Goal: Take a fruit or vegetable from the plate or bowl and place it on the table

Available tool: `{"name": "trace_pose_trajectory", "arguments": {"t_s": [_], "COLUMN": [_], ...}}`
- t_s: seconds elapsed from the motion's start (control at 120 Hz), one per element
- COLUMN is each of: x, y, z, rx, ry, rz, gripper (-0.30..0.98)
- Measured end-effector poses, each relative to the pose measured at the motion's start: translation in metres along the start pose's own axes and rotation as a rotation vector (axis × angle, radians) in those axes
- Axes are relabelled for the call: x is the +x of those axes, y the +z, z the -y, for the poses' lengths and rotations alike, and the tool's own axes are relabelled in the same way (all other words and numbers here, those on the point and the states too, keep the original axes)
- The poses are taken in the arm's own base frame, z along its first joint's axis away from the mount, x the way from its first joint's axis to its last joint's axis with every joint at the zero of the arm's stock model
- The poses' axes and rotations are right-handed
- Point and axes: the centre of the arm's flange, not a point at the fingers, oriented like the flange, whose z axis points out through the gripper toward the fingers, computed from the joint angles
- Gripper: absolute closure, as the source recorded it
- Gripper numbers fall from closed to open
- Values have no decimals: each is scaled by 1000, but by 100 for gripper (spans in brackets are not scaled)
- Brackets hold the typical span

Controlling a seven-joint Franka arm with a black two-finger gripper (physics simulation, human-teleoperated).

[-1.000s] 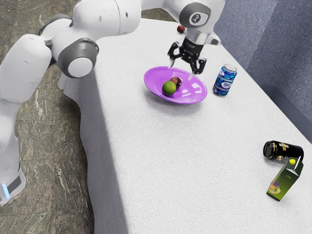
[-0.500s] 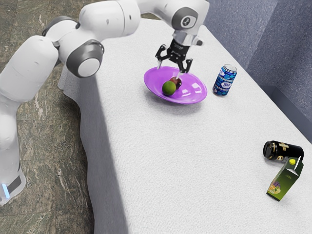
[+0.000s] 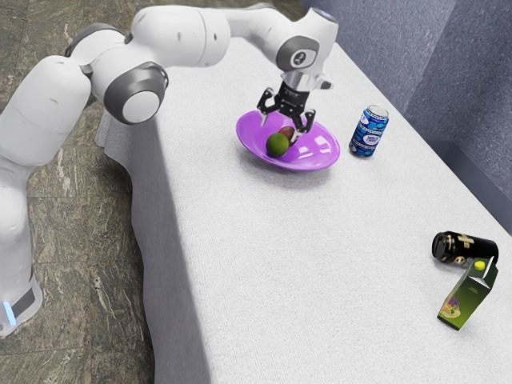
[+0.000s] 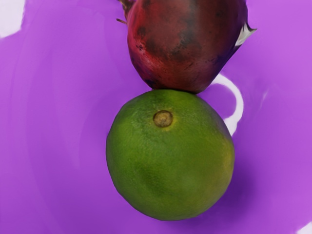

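Note:
In the exterior view my gripper (image 3: 284, 128) is over the purple plate (image 3: 319, 152), fingers spread and pointing down around the far side of the fruit. A green lime (image 3: 277, 145) lies in the plate, touching a dark red fruit (image 3: 287, 132) behind it, partly hidden. The wrist view looks down on the lime (image 4: 169, 161) and the red fruit (image 4: 187, 41) resting against each other on the purple plate (image 4: 53, 122). Nothing is held.
A blue can (image 3: 370, 131) stands just beyond the plate toward the exterior view's right. Farther off, a black can (image 3: 464, 248) lies on its side by a green carton (image 3: 467, 298). All are on the white-covered table (image 3: 304, 264).
My hand has moved toward the exterior view's left and then down, from above the plate's far edge to close over the fruit. The fruit and plate have stayed put.

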Motion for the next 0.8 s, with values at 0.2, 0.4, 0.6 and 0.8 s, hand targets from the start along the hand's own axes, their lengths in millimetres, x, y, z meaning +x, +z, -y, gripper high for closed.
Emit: {"name": "trace_pose_trajectory", "arguments": {"t_s": [0.2,0.4,0.6,0.8], "x": [7,12,13,14], "y": [16,26,33,46], "z": [-3,-6,-8,-8], "rx": [-7,-14,-17,-17], "ry": [8,13,19,17], "rz": [-40,-62,-69,-62], "gripper": [0,0,0,0]}}
